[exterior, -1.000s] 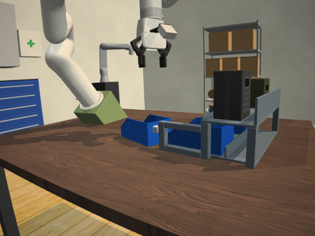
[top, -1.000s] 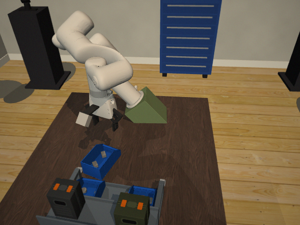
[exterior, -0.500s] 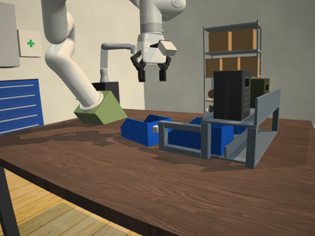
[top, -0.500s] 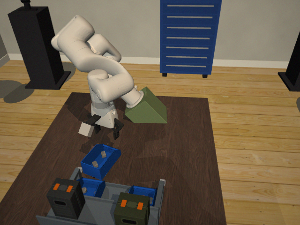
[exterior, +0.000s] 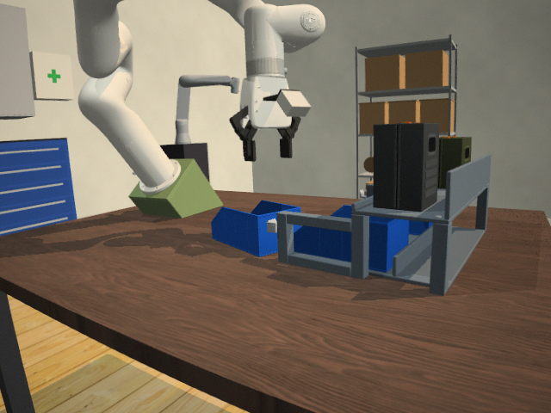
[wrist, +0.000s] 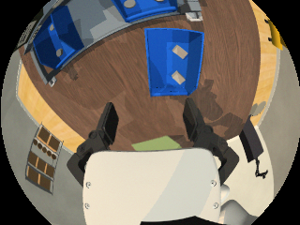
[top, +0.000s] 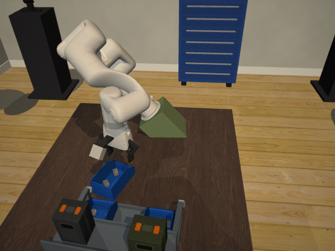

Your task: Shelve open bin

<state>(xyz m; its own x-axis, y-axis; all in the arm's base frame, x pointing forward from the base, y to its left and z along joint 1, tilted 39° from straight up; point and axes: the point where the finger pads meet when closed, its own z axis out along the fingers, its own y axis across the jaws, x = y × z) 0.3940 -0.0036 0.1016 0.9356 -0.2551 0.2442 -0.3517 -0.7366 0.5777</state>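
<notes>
- Two beige blocks lie loose in the open blue plastic bin on the table, below and left of centre in the top view; a tilted lift could slide them out over its low front.
- The bin stands askew to the row, near one end of the grey shelf. If the grip does not match its heading, a closing finger could twist it or push it against the shelf.
- The free place lies between two blue shelf bins, one at lower left and one at lower centre of the top view. A bin brought in crooked could knock either out of line.
- Its rear must pass under the board bearing a charcoal box-shaped case and an olive box-shaped case; too high an entry would strike the board, too low would catch the lip.
- The black-fingered gripper hangs fingers-down in the upper middle of the exterior view, above the table and off to the bin's open-front side. Its fingers are spread wide and hold nothing.
- The white arm bends over from its green wedge base, wrist roughly upright.

The open gripper has come lower, seemingly nearer the bin.
</notes>
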